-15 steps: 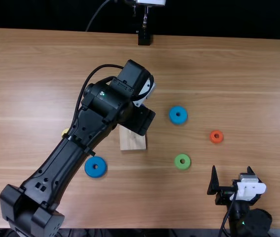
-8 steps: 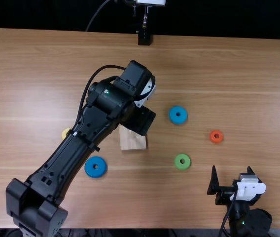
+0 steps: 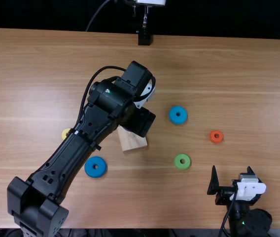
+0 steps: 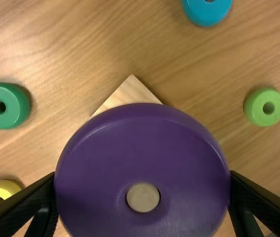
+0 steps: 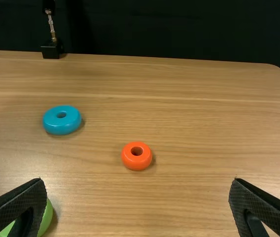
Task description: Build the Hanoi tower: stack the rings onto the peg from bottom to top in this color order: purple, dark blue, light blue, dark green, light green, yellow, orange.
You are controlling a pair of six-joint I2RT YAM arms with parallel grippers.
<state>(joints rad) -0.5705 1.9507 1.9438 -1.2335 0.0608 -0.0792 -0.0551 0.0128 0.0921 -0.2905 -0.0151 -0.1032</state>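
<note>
Left gripper: center of top view, over the base. Fingers set wide, closed onto opposite sides of the purple ring. Purple hole is lined up with the peg; peg top shows in it. The ring is not yet seated on the base. One base corner pokes out past the rim in left wrist view.

Right gripper: lower right of top view, fingers spread wide, nothing between them.

Loose rings on the table, top view:
- dark blue: lower left, just beside the left arm
- yellow: left of center, partly behind that arm
- light blue: right of center, near the base
- light green: below light blue, well apart from it
- orange: right side, between those two in height

Dark green is in left wrist view: flat on the table, apart from the base, nearer yellow than light green.

Black stand at the top edge, upright.
</note>
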